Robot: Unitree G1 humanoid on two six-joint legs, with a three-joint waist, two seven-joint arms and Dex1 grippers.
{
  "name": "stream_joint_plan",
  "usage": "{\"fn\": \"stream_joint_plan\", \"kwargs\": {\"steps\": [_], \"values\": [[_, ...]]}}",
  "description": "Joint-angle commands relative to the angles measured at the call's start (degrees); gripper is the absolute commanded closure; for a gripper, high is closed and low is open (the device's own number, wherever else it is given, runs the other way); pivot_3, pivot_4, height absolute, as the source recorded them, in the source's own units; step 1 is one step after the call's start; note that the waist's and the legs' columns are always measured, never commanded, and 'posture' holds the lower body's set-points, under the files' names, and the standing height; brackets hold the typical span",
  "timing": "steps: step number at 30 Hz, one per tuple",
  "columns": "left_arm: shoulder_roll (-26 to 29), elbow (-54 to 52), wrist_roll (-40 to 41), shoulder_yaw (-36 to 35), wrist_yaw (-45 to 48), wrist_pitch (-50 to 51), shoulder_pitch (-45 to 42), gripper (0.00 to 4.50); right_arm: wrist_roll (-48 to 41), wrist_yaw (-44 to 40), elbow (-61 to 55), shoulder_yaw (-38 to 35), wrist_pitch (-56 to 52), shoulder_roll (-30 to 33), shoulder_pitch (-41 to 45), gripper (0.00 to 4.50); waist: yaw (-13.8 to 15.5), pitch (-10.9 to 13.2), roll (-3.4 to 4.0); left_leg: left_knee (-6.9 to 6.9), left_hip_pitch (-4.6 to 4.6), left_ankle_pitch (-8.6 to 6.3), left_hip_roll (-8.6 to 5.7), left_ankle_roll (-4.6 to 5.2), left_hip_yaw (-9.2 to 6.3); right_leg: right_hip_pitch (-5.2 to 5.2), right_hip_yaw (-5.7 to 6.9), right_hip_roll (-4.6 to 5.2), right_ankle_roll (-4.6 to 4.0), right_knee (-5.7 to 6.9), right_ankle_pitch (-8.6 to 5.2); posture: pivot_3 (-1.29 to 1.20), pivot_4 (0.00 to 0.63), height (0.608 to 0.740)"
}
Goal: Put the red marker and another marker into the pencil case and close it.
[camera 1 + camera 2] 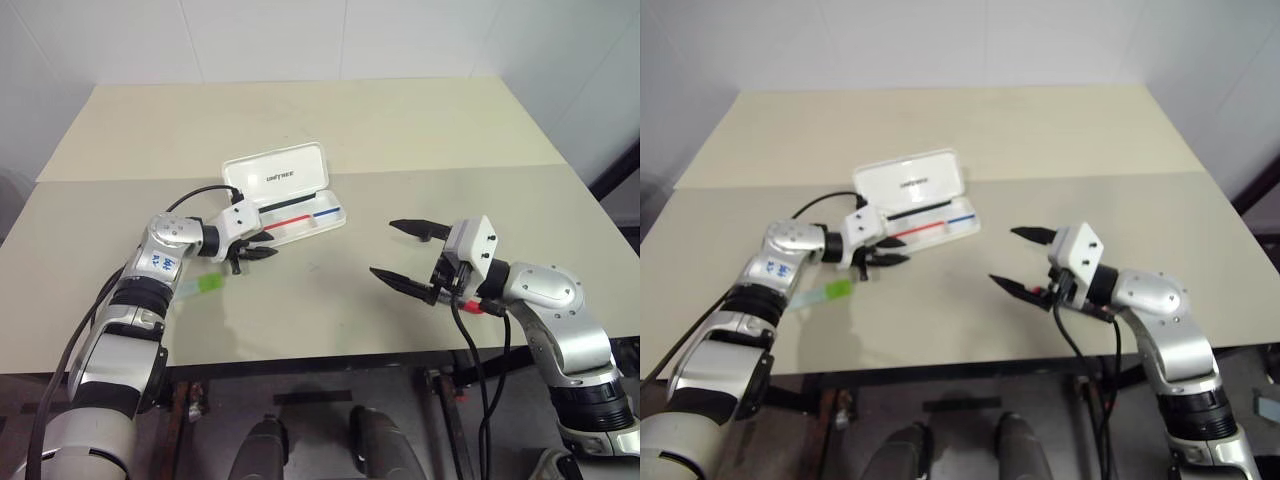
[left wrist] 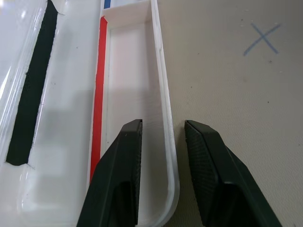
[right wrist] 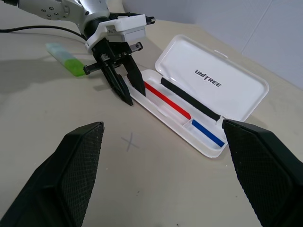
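A lab: bare beige table (image 1: 400,140), white walls (image 1: 300,40), pen-marked cross (image 3: 129,141)

A: What do the 2 black fingers (image 2: 118,179) straddle?
B: The near wall of the open pencil case (image 2: 163,104); one finger sits over the tray, the other over the table (image 2: 236,94).
A: Anything else?
B: A red stripe (image 2: 98,104), a black strip (image 2: 33,80), a pen cross (image 2: 262,39).

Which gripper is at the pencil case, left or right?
The left gripper: its slightly parted fingers straddle the pencil case's near wall. The right gripper hangs wide open, apart.
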State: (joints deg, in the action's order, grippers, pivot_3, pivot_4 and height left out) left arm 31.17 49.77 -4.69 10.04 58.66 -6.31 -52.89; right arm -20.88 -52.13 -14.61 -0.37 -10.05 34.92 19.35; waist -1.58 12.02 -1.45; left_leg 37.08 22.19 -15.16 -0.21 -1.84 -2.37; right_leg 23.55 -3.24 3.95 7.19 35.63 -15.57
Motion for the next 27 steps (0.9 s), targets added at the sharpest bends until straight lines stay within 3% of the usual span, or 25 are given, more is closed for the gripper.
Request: {"fn": "stream_joint_plan", "kwargs": {"steps": [1, 3, 14, 27], "values": [[0.09, -0.39, -1.39, 1.14, 0.85, 1.49, 0.10, 3.95, -0.85, 0.53, -2.10, -1.70, 0.90, 0.15, 1.19, 0.26, 0.02, 0.00, 0.00, 0.00, 0.00, 0.00, 0.00, 0.00, 0.00, 0.00, 0.00, 0.00, 0.00, -0.01, 0.00, 0.00, 0.150, 0.740], [0.12, -0.65, -1.48, 1.37, 1.57, 1.19, 0.15, 4.47, -0.86, 0.64, -2.15, -1.65, 0.93, 0.12, 1.36, 0.26, 0.05, 0.00, 0.00, 0.00, 0.00, 0.00, -0.01, 0.00, 0.00, -0.01, -0.01, 0.01, 0.00, -0.01, 0.00, 0.00, 0.150, 0.740], [-0.47, -4.48, 0.31, 1.00, 4.93, -4.28, 1.64, 4.47, -0.79, 0.62, -1.94, -1.52, 1.13, 0.21, 1.80, 0.26, 0.11, 0.00, 0.00, -0.02, 0.03, -0.02, -0.01, 0.02, -0.02, -0.02, -0.01, 0.02, 0.00, -0.08, 0.00, 0.00, 0.150, 0.740], [4.03, -22.47, 4.22, 0.71, 15.27, -3.11, 10.63, 4.47, -2.87, -1.39, -4.52, -3.50, -1.43, 4.04, -2.50, 0.26, 0.04, 0.00, 0.00, -0.04, 0.21, -0.09, 0.00, 0.08, -0.02, 0.09, 0.01, 0.06, 0.00, -0.19, -0.02, 0.00, 0.150, 0.740]]}}
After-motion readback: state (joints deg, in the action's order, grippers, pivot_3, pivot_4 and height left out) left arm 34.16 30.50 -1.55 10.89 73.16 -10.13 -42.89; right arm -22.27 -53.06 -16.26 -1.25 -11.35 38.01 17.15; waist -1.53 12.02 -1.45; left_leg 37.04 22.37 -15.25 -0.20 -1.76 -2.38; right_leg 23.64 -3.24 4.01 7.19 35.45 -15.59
